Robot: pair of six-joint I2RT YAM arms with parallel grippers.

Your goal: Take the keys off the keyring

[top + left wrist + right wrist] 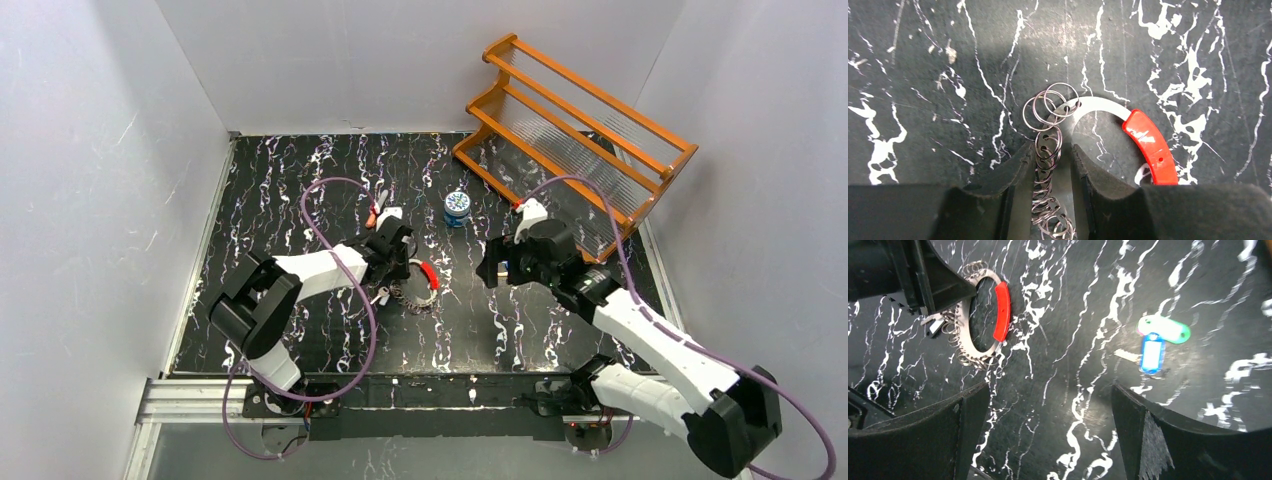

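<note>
1. Two arms seen from above: left tool [398,268] low over the keyring [420,292] at mid-bench [300,180]; right tool [497,268] nearby.
2. Left wrist: tool narrowly parted, its fingers [1013,170] straddling the keyring's small rings [1048,145].
3. Right wrist: right tool [1048,387] spread wide, holding nothing; keyring [1002,310] upper left.

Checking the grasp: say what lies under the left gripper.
Small rings on the keyring pass through the left gripper; part of the keyring's left side is hidden beneath it.

The keyring [421,297] lies flat near the middle of the black marbled surface [290,170], slightly toward its near edge. It is a silvery oval loop with one red section, strung with small wire rings [1048,145]. Tiny keys [935,326], one whitish, bunch at its left side.
</note>
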